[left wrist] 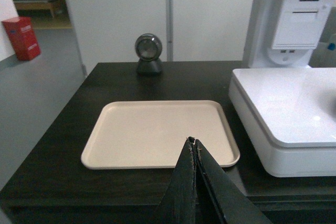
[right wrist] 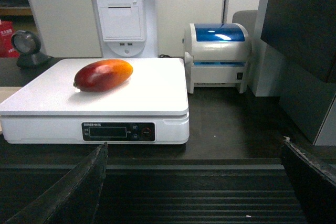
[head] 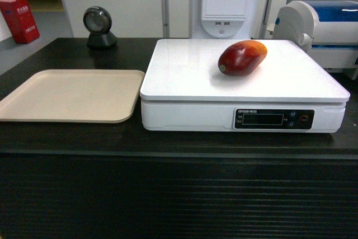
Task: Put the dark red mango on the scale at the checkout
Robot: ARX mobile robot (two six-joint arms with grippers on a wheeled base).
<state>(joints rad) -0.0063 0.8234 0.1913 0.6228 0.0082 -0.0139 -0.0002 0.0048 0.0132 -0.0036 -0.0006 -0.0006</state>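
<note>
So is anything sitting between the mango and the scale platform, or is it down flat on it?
Nothing visible is in the way. The dark red mango lies directly on the scale, toward its back right. Both arms are clear of it.

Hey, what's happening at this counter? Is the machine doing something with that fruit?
Nothing is holding the fruit right now. The glossy dark red mango lies on the flat white scale atop the long black checkout counter. The left claw is shut and empty in front of the beige tray; the right claw hangs open in front of the scale.
</note>
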